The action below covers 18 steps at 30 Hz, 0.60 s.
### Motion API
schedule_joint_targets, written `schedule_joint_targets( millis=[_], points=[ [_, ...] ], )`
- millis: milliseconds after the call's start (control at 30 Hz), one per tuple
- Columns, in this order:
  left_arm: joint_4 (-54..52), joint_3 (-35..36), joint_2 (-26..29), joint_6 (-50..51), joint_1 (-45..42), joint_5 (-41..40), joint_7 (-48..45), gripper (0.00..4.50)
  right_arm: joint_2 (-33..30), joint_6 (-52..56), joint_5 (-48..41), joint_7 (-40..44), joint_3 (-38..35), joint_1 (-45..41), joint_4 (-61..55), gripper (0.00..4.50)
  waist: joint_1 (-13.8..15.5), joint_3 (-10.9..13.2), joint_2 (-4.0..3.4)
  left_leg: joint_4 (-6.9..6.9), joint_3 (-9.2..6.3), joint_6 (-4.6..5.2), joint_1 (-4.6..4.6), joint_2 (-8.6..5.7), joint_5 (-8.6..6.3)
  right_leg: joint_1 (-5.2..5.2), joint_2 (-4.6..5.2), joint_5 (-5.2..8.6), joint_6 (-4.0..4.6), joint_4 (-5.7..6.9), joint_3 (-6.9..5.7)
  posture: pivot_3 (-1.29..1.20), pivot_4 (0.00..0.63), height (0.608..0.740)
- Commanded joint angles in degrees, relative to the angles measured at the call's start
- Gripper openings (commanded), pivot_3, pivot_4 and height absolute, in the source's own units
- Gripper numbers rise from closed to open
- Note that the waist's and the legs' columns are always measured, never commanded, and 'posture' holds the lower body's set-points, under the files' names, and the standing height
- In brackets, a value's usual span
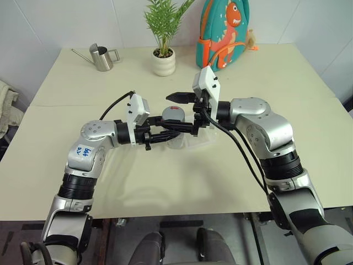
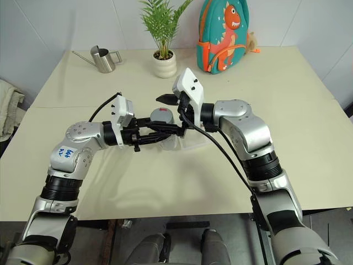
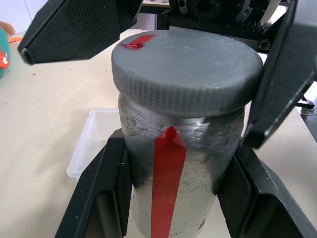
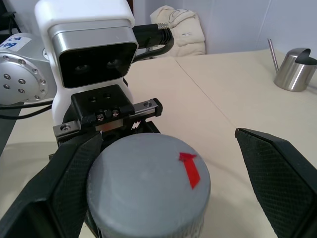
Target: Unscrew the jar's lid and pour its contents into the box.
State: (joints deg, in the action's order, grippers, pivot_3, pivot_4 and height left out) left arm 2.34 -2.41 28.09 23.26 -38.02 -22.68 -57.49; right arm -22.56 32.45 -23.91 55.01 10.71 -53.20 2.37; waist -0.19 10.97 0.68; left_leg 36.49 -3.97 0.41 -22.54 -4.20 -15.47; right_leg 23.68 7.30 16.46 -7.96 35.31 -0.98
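My left gripper (image 1: 174,130) is shut on the silvery-grey jar (image 3: 198,208) and holds it upright above the table. A red strip runs down the jar's side. The round grey lid (image 3: 185,64), with a small red mark on top, sits on the jar. Coming in from the right, my right gripper (image 1: 185,112) stands open around the lid (image 4: 148,183). One finger (image 4: 64,188) is close beside the lid and the other finger (image 4: 277,168) stands well apart from it. The clear plastic box (image 3: 91,144) lies on the table just to the right of and below the jar. The contents are hidden inside.
A steel watering can (image 1: 102,57) stands at the table's far left. A white plant pot (image 1: 164,62) with a green plant and a teal dinosaur backpack (image 1: 223,33) stand at the back. A crumpled cloth (image 1: 6,99) lies beyond the table's left edge.
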Motion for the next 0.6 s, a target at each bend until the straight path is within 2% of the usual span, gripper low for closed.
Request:
schedule_joint_targets(
  millis=[33,367,600],
  points=[
    [-2.59,0.24,0.32,-0.63,-0.35,-0.76,-0.69,1.93,-2.40,-1.99,-0.42,0.30,-4.59,0.42,0.02,4.48,0.01,0.00,0.00,0.00,0.00,0.00,0.00,0.00,0.00,0.00,0.00,0.00,0.00,0.00,0.00,0.00,0.150,0.740],
    [-2.38,0.11,0.49,-1.07,-0.41,-0.57,-0.70,1.93,-7.14,-1.05,-3.65,6.44,-6.06,3.12,-0.73,4.48,0.08,0.00,0.00,0.00,0.01,0.00,0.00,0.00,0.00,-0.01,0.00,0.00,0.00,-0.01,0.00,0.00,0.150,0.740],
    [-2.23,0.98,0.59,-0.91,-0.16,-0.84,-0.75,1.93,-7.96,-0.83,-3.78,7.74,-6.16,3.64,-0.95,4.48,-0.05,0.00,0.00,0.00,0.03,0.00,0.00,0.03,0.00,-0.01,-0.03,0.00,0.00,-0.02,0.01,0.00,0.150,0.740]
  ],
)
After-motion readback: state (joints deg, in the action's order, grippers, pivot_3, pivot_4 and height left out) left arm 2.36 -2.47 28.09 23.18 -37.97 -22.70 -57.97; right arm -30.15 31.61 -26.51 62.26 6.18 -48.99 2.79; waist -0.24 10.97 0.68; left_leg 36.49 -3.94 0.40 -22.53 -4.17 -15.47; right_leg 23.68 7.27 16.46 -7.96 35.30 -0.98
